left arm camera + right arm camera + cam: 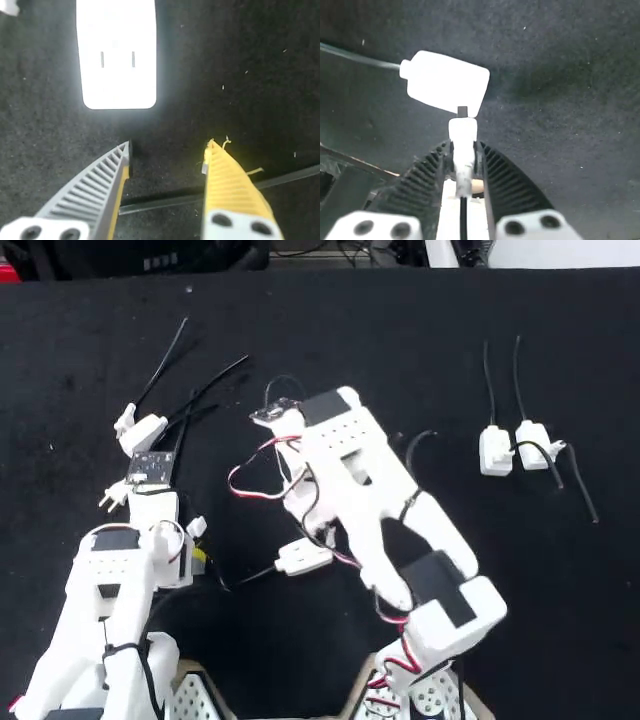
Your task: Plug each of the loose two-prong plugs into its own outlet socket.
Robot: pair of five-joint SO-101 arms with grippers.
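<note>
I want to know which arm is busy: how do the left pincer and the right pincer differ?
The left pincer is open and empty; the right pincer is shut on a white plug. The left pincer's fingers show yellow; the right pincer's are black. The left pincer faces a slotted socket with a gap between; the right pincer's plug tip reaches a cabled socket's edge. Both hang low over black cloth.

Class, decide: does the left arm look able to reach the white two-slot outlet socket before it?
Probably yes: the white two-slot outlet socket lies beyond the open left gripper, only black cloth between.
</note>
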